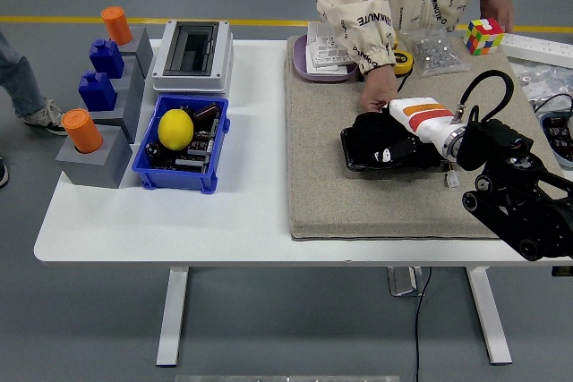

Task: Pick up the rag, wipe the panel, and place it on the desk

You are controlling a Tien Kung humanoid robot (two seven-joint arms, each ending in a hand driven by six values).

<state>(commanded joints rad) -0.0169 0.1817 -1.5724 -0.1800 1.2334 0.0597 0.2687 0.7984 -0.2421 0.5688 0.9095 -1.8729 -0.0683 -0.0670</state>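
Observation:
A black panel (428, 158) lies on the tan mat (327, 185) at the table's right half. My right hand (376, 142) presses down on the panel's left end, its black fingers curled on a dark rag (363, 130) that is hard to tell from the hand itself. The white and orange forearm (423, 119) runs back to the right. A person at the far side holds the panel's far edge with one hand (378, 98). My left arm is out of view.
A blue bin (143, 165) with a lemon (175, 129) sits left of the mat, with grey blocks (94, 163) and a white electrical box (192, 55) near it. A purple tray (300, 64), a parts bag (437, 49) and a Rubik's cube (484, 35) line the far edge.

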